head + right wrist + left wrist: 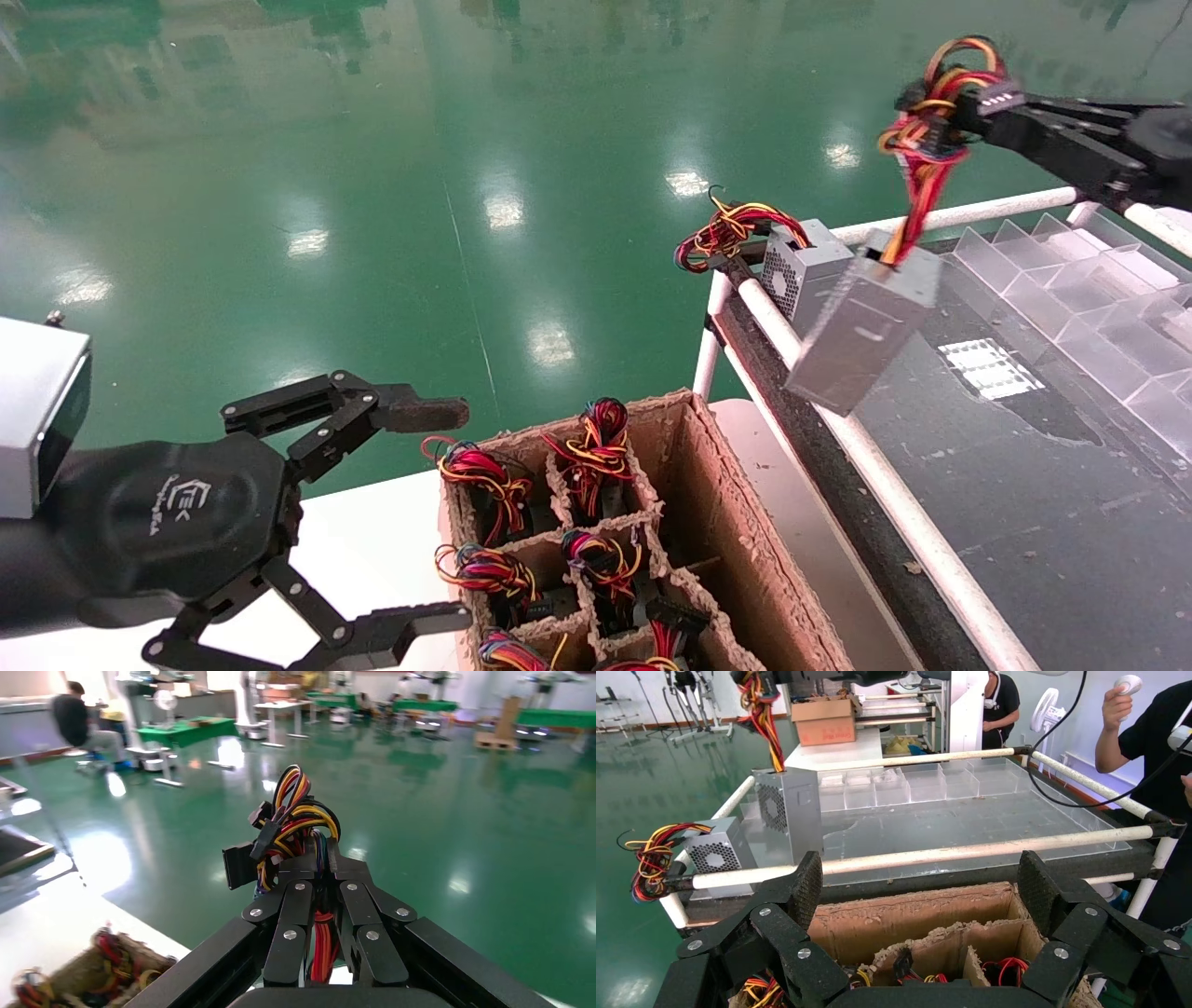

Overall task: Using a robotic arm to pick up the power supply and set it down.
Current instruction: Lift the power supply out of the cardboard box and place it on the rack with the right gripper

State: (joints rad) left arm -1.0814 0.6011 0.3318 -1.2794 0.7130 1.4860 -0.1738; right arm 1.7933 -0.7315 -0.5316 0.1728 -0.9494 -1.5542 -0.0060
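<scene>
The power supply (861, 331), a plain grey metal box, hangs tilted by its red-yellow-black wire bundle (917, 140) over the near rail of the black table (1024, 485). My right gripper (968, 102) is shut on that bundle high at the right. In the right wrist view the wires (299, 811) run between the closed fingers of the right gripper (314, 857), and the box is hidden below. From the left wrist view the power supply (787, 811) hangs upright by the rail. My left gripper (447, 513) stands open and empty at the lower left, beside the cardboard crate.
A like grey unit with a vent face (805, 266) lies on the table's corner. The cardboard crate (708, 522) holds several wire-topped units in cells. A clear divider tray (1099, 308) fills the table's far side. A person (1151, 755) stands beyond the table.
</scene>
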